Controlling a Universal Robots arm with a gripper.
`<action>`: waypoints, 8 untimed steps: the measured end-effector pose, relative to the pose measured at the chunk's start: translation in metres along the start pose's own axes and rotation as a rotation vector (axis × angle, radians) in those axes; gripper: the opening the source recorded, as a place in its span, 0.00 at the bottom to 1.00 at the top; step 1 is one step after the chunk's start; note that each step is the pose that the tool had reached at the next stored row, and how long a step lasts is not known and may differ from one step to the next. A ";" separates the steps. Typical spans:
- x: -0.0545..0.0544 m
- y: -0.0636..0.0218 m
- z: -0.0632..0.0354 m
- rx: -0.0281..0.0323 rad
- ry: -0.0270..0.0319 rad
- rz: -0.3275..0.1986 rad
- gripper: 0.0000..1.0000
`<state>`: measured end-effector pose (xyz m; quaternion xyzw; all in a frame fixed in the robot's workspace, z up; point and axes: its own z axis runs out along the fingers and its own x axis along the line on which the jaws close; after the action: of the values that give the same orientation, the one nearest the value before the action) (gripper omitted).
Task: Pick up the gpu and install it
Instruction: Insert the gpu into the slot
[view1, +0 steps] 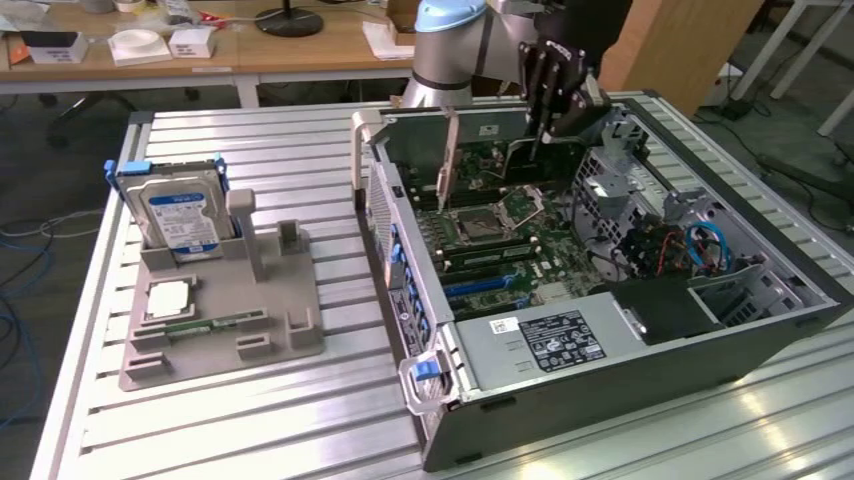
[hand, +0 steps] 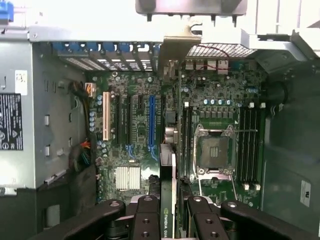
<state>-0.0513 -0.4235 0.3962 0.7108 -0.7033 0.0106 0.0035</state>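
The gpu hangs edge-down inside the open computer case, just above the motherboard. My gripper is shut on its upper edge. Its silvery bracket points toward the case's rear wall. In the wrist view I see the gpu edge-on between my black fingers, its bracket at the rear slot openings. The card lies along the gap between the blue slot and the processor socket. Whether its edge touches a slot I cannot tell.
On the exterior view's left, a grey fixture carries an upright hard drive, a processor and a green memory stick. The case lies on a ribbed aluminium table. Drive cages and cables crowd the case's other end.
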 end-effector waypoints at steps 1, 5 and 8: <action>0.000 -0.0001 0.0003 0.0018 -0.0001 -0.013 0.26; 0.000 0.0000 0.0006 0.0025 0.0032 -0.016 0.26; 0.000 -0.0006 0.0044 0.0023 0.0035 -0.008 0.26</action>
<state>-0.0506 -0.4236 0.3918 0.7135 -0.7005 0.0127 0.0039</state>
